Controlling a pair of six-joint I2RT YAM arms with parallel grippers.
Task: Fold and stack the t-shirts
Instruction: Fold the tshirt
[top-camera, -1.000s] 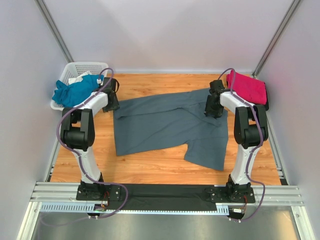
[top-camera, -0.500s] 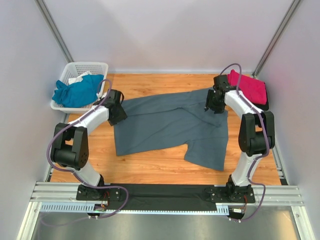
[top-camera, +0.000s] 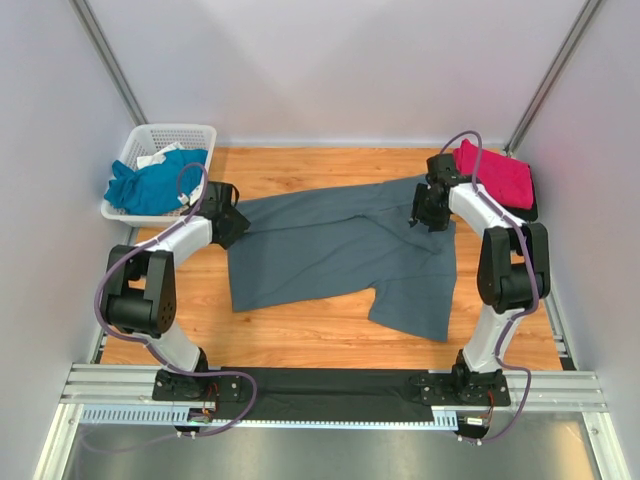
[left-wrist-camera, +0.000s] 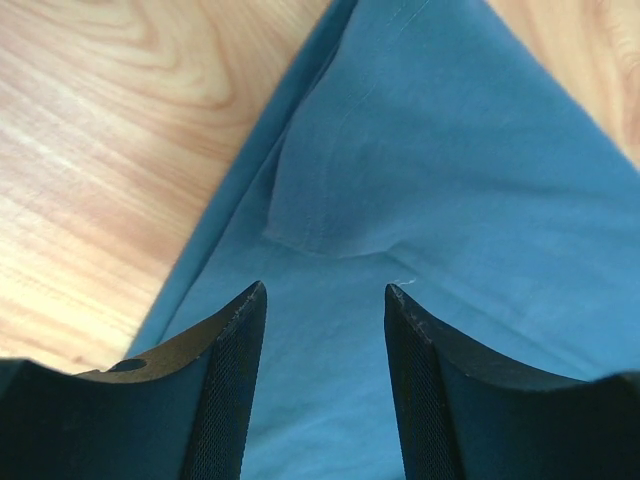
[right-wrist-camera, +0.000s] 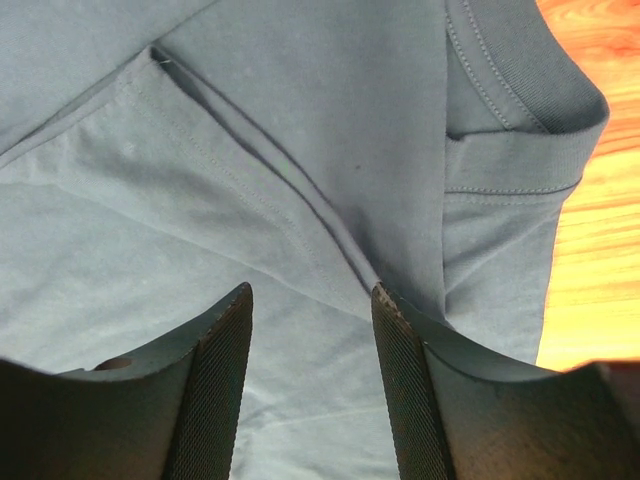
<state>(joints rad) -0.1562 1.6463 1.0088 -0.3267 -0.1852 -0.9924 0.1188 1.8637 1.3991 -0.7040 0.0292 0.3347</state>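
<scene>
A large slate-grey t-shirt (top-camera: 340, 250) lies spread across the wooden table. My left gripper (top-camera: 232, 222) hovers over its left edge, open, with only flat cloth (left-wrist-camera: 420, 180) between the fingers. My right gripper (top-camera: 428, 208) is over the shirt's top right corner near the collar (right-wrist-camera: 520, 70), open too, nothing pinched. A magenta-pink t-shirt (top-camera: 495, 172) lies folded at the back right. A teal-blue t-shirt (top-camera: 150, 183) is bunched in the white basket (top-camera: 170, 133).
The basket stands at the back left corner beside the wall. Bare wood (top-camera: 320, 325) shows in front of the grey shirt. A dark mat (top-camera: 330, 385) runs along the near rail between the arm bases.
The left arm swung right and moved its gripper over the shirt's left edge. The right arm raised its gripper slightly over the shirt's corner. Both jaws stayed apart.
</scene>
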